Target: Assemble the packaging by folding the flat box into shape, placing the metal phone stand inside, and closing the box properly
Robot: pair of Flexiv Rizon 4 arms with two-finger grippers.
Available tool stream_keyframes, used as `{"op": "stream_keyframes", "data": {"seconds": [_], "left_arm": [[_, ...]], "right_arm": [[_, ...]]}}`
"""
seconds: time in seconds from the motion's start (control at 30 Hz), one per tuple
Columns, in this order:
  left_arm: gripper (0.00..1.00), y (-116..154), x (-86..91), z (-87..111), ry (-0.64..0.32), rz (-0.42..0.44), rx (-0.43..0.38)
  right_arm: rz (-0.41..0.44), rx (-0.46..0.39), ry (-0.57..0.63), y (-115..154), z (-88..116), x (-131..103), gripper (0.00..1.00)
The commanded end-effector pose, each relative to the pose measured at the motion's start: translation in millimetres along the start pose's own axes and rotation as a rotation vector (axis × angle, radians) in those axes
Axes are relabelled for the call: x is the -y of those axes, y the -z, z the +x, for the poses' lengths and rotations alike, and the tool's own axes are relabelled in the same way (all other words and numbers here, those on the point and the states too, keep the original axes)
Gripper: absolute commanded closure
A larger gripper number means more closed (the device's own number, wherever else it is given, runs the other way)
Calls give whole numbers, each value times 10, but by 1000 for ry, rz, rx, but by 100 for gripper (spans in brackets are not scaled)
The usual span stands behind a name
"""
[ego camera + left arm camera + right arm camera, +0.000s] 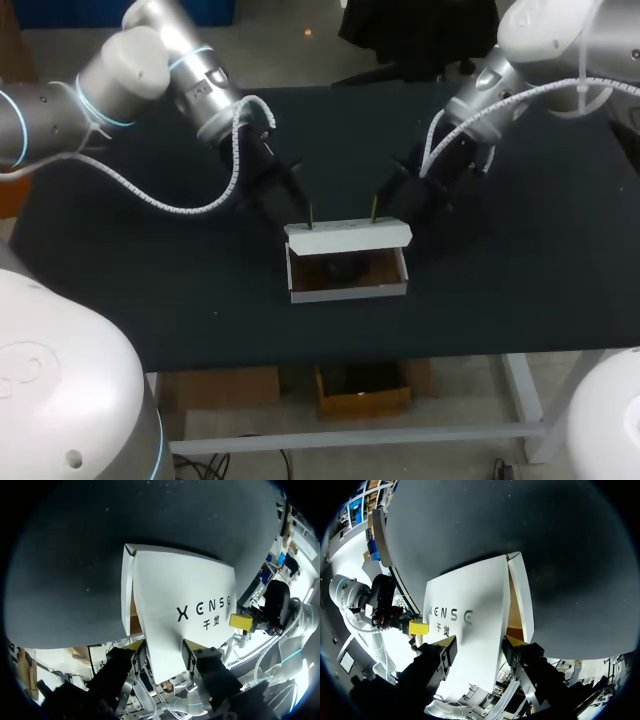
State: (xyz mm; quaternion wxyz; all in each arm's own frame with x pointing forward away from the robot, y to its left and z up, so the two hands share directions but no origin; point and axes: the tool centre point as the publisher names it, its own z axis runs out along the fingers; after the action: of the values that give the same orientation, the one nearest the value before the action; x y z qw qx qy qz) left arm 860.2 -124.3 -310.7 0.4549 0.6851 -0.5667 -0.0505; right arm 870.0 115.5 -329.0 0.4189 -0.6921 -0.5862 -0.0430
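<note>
My left gripper [309, 214] and my right gripper [375, 208] both reach in over the black table [120, 280] and meet at the white cardboard box with a brown inside [348, 291], which sits near the middle of the table towards its front edge. The box is folded into shape and is open. Its white printed lid [348, 236] stands up along the back wall, tilted a little over the cavity. In the head view my left fingertip rests at the lid's top edge near its left end and my right fingertip at the same edge further right, short of the right corner. In the left wrist view my left fingers [136, 652] are spread, one end of the lid lies in the gap between them, and the other arm's yellow tip shows at the lid's far edge. The right wrist view mirrors this, with the right fingers [516, 647] apart and the lid running between them. Neither hand is clamped flat on the cardboard. A dark object [348, 268] lies on the brown floor of the box, but it is too dim for me to tell what it is.
</note>
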Motion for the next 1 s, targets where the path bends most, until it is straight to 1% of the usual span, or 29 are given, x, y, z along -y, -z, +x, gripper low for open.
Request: {"op": "stream_keyframes", "data": {"seconds": [0.03, 0.37, 1.0], "left_arm": [[53, -62, -13, -34, 0, 8, -3], [51, -107, 1, -74, -3, 25, 30], [51, -126, 10, -101, -19, 86, 73]], "right_arm": [[-3, 3, 6, -42, 11, 16, 41], [-11, 14, 17, -61, -30, 39, 38], [-3, 23, 35, -58, -84, -35, 34]]}}
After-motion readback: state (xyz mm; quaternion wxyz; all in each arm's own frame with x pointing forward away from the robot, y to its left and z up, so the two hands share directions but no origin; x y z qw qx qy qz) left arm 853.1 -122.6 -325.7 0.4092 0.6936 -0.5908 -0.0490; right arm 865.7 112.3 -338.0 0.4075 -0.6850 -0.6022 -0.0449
